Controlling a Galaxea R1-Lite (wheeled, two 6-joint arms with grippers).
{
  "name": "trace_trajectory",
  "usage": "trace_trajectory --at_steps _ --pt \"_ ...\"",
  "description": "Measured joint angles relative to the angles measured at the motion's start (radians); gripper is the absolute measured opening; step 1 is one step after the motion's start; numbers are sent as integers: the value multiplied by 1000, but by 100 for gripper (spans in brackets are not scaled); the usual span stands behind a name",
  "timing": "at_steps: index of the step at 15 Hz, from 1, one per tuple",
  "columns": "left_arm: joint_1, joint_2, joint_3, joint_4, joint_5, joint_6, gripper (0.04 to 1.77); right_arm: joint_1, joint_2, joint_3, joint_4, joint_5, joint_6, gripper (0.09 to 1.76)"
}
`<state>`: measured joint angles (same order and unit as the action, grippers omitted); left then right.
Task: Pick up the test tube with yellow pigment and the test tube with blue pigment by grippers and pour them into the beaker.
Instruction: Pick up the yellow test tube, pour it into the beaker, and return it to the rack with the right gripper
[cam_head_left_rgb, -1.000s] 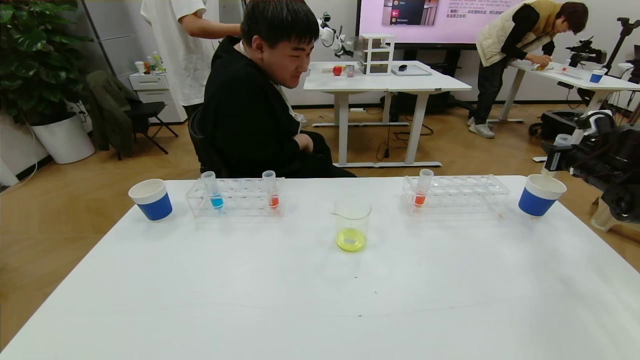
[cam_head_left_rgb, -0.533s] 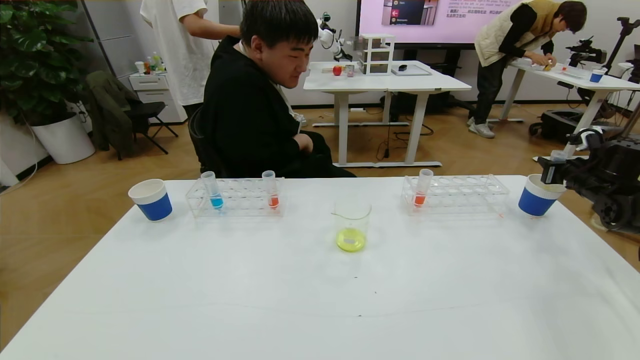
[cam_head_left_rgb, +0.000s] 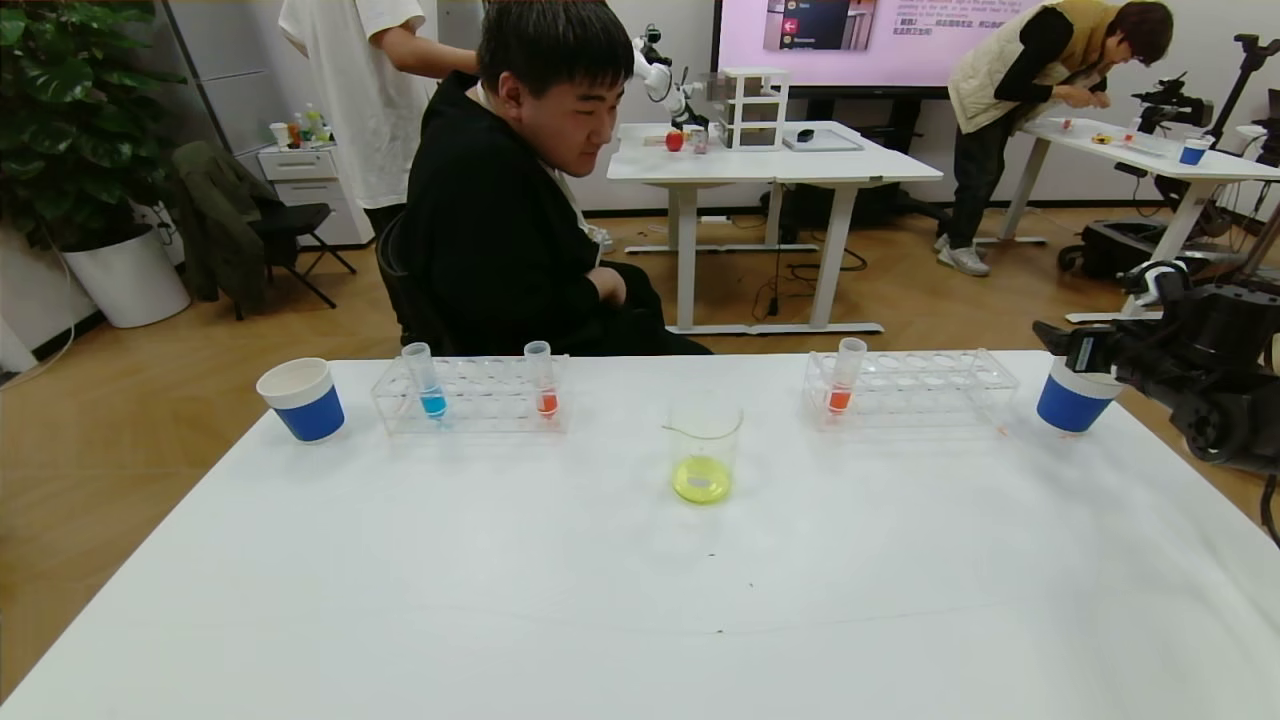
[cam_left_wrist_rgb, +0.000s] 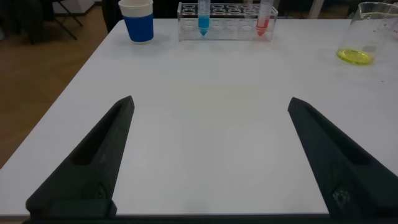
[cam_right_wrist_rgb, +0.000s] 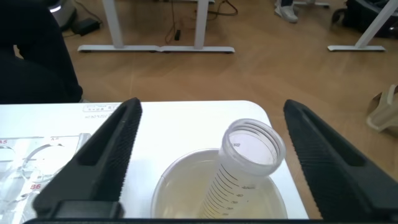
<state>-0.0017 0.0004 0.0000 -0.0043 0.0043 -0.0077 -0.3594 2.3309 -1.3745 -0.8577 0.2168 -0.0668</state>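
Table: the broad white rectangular table (cam_head_left_rgb: 640, 600) carries everything below.
Right arm: the bulky dark grey right arm reaches in from the table's right edge; its black two-fingered right gripper (cam_head_left_rgb: 1062, 345) hangs over the right blue-and-white paper cup (cam_head_left_rgb: 1070, 405), jaws spread wide and holding nothing.
Left gripper: the black two-fingered left gripper (cam_left_wrist_rgb: 208, 155) hovers low over bare tabletop on the near left, jaws wide apart and empty; it shows only in the left wrist view.
Racks: the clear plastic left rack (cam_head_left_rgb: 470, 400) and the clear plastic right rack (cam_head_left_rgb: 915, 390) stand along the far edge, either side of the beaker.
Beaker: the clear glass beaker with a pouring lip (cam_head_left_rgb: 705, 450) stands mid-table, with yellow-green liquid in its bottom.
Cups: the left blue-and-white paper cup (cam_head_left_rgb: 302, 400) stands just beside the left rack.
Empty tube: a clear graduated test tube (cam_right_wrist_rgb: 242, 165), drained, leans inside the right cup between the open fingers.
Blue tube: the small clear test tube with blue pigment (cam_head_left_rgb: 428, 380) stands upright at the left rack's left end.
Red tubes: one orange-red tube (cam_head_left_rgb: 542, 378) stands in the left rack, another orange-red tube (cam_head_left_rgb: 845, 376) in the right rack.
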Motion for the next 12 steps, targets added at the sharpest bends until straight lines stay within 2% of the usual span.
trace_trajectory --at_steps 1,7,10,12 --pt "0 0 0 0 0 0 172 6 -4 1 0 -2 8 174" --pt "0 0 0 0 0 0 172 95 -91 1 47 -14 80 174" --pt "0 0 0 0 0 0 172 173 -193 10 116 -14 81 174" --pt "0 0 0 0 0 0 172 233 -297 64 137 -14 81 174"
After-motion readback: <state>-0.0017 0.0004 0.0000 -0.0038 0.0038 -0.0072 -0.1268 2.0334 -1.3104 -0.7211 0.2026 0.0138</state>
